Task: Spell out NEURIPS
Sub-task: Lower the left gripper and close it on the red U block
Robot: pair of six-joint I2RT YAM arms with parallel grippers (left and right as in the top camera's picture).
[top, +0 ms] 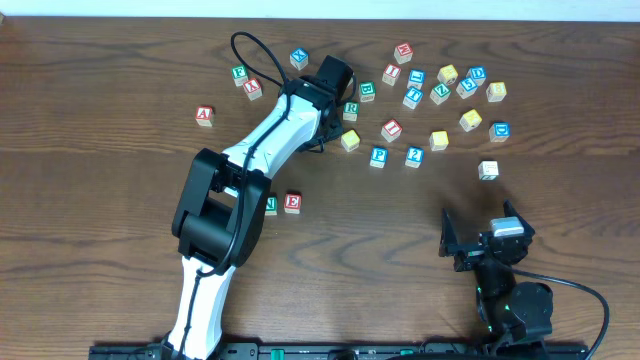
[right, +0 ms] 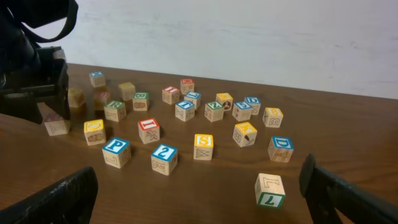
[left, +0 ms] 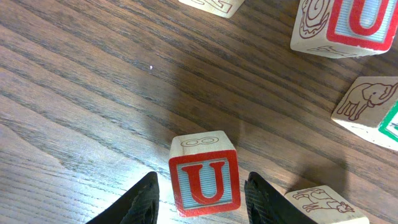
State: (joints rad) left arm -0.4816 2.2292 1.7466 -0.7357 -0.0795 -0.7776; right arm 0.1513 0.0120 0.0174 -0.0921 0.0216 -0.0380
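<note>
Wooden bench (top: 100, 250), letter cubes scattered across the far middle and right. Left arm (top: 270, 140) reaches up from the near edge to the left fringe of the scatter. In the left wrist view the left hand (left: 200, 176) straddles the U (left: 205, 190), a dark finger (left: 148, 196) close on each side. A sliver of bench shows between each finger and the cube, so whether the hand is clamped on it or just apart around it cannot be told. The U's red letter in its red frame faces the camera. A second U-faced cube (left: 348, 25) lies beyond to the right, and an elephant cube (left: 367, 106) nearer. N (top: 270, 205) and E (top: 292, 203) sit side by side, just apart, on open bench by the left arm's elbow, well clear of the scatter; the arm covers part of N. P (top: 378, 156) lies on the near edge of the scatter beside a blue 2 (top: 414, 156). S (top: 438, 140) sits just right of that, and I (top: 391, 130) just behind P. Right hand (top: 480, 240) is at the near right of the bench, fingers wide apart, nothing between them, well short of the cubes. A lone cube (top: 488, 170) is the nearest one to it.
</note>
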